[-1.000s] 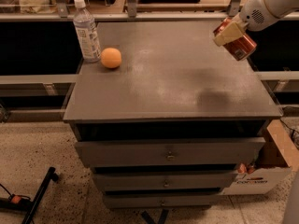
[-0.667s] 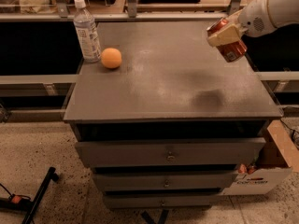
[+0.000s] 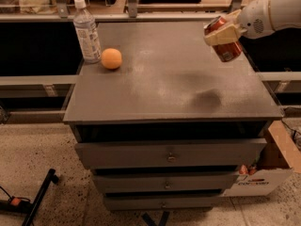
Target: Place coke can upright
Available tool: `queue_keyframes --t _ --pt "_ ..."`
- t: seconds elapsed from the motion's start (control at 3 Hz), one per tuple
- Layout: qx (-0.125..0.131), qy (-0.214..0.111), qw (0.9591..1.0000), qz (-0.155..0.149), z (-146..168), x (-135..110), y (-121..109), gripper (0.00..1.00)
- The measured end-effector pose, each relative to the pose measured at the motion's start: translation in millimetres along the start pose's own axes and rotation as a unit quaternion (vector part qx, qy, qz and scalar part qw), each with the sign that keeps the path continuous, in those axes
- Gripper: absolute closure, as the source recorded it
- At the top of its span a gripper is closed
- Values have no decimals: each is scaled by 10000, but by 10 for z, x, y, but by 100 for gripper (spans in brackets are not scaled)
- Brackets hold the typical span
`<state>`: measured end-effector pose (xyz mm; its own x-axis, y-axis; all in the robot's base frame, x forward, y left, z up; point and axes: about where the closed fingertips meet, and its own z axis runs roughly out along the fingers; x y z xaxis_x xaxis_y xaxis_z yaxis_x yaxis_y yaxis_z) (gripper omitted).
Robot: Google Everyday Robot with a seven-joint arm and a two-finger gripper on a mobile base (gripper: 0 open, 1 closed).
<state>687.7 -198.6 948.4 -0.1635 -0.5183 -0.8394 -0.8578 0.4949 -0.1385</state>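
The coke can (image 3: pixel 225 45) is red-orange with a silver top. It hangs tilted in the air above the right rear part of the grey cabinet top (image 3: pixel 164 79). My gripper (image 3: pixel 222 34) reaches in from the upper right and is shut on the can, with a cream finger (image 3: pixel 225 33) lying across the can's side. The can's shadow falls on the cabinet top below it.
A clear water bottle (image 3: pixel 86 30) stands at the rear left of the cabinet top, with a round orange fruit (image 3: pixel 111 59) beside it. Drawers (image 3: pixel 169 154) are below the top. A cardboard box (image 3: pixel 268 171) sits on the floor at the right.
My gripper has moved left and slightly up with the can, further in over the cabinet top. The bottle and the orange have not moved.
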Motion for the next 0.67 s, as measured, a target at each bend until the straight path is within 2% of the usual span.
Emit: queue_keyframes --t 0.33,0.67 --pt "-269 -972 9941 388 7 71 -72 100" --pt "-757 -2271 9670 873 14 30 -80 100"
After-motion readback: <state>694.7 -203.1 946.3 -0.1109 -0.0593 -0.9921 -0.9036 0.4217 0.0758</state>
